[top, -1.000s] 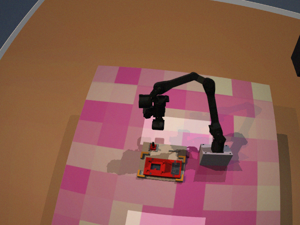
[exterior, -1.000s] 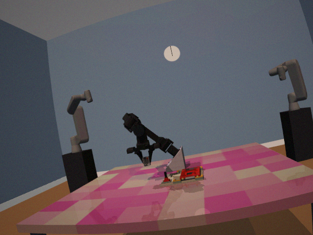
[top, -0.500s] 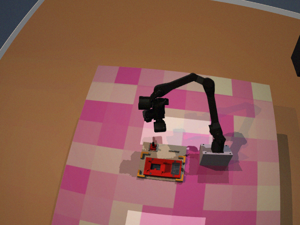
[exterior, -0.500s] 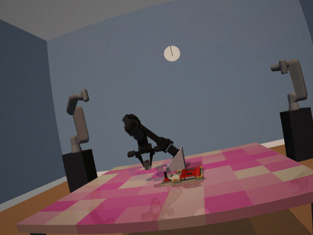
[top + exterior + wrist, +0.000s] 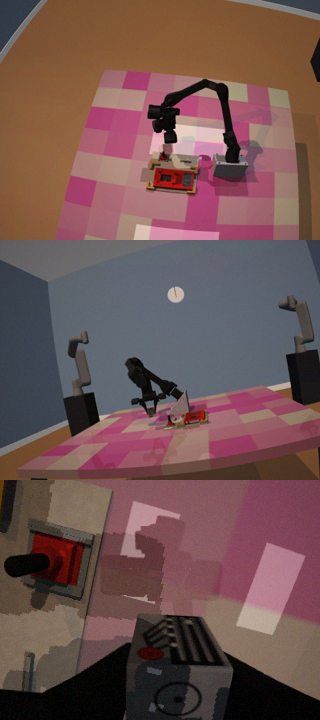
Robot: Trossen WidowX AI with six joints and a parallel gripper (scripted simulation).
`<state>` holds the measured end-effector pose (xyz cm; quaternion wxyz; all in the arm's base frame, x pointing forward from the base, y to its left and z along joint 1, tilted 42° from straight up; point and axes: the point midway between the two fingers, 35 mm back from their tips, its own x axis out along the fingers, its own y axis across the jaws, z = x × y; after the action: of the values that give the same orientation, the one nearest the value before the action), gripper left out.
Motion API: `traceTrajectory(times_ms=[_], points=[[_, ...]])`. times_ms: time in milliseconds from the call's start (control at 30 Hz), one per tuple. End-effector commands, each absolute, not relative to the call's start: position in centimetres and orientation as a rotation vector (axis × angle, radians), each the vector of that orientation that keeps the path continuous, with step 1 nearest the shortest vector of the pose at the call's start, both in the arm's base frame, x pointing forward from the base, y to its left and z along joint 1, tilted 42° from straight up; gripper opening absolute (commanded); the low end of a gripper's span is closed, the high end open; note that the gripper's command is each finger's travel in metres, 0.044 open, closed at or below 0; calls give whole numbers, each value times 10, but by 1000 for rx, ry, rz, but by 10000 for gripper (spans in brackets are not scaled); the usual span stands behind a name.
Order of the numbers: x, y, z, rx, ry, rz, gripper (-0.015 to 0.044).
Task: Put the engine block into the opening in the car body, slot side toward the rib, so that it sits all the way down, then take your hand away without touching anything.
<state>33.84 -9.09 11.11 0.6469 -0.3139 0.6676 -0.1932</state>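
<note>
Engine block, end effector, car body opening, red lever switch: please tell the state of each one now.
Engine block: held in the end effector, above the checkered table, not inserted.
End effector: shut on the engine block.
Car body: on its base plate, opening unfilled.
Red lever switch: on the plate, untouched.

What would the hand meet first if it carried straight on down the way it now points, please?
Probably the checkered table, just short of the fixture board. The hand, shut on the engine block, points down beside the board, not over the car body; depth is unclear.
</note>
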Motion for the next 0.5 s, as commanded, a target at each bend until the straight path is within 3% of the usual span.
traceTrajectory(times_ms=[0, 467], points=[[336, -97, 104, -721, 1528, -442, 0], [337, -111, 89, -721, 1528, -442, 0]])
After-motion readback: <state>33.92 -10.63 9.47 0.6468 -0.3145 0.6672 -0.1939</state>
